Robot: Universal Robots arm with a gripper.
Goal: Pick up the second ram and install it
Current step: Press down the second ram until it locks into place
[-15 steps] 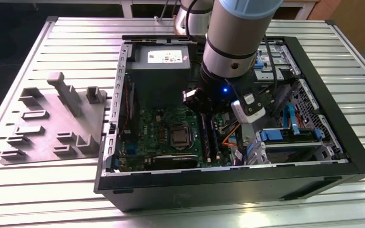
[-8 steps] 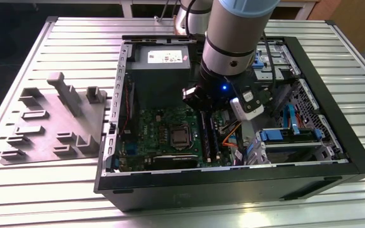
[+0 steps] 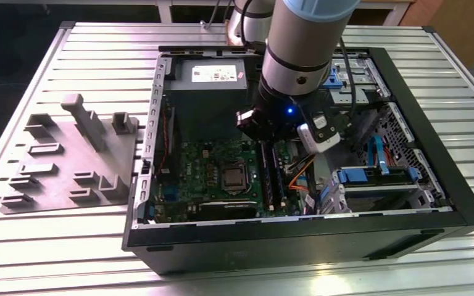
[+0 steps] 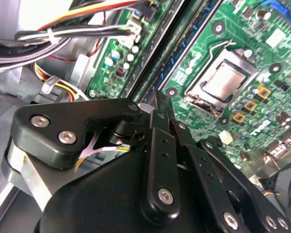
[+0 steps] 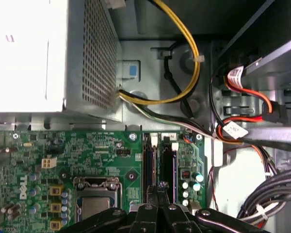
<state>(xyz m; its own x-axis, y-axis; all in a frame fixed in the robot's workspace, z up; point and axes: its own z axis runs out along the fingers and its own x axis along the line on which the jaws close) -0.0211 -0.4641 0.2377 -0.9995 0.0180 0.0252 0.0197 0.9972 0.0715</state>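
The gripper point(image 5: 161, 194), fingers pressed together, is bearing down on the second ram point(image 5: 167, 162) beside the motherboard's point(image 5: 102, 155) processor socket.

Silver-grey cylindrical arm point(image 3: 303, 43) with pale blue joint cap, black wrist block lit by a small blue light, white wrist camera housing, matte black gripper point(image 4: 161, 104) linkages, shiny silver screws

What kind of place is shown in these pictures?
Probably a robot assembly test bench: an open black desktop computer case lies on a ribbed aluminium table, beside a grey moulded plastic fixture tray, with the arm's gripper over the green motherboard.
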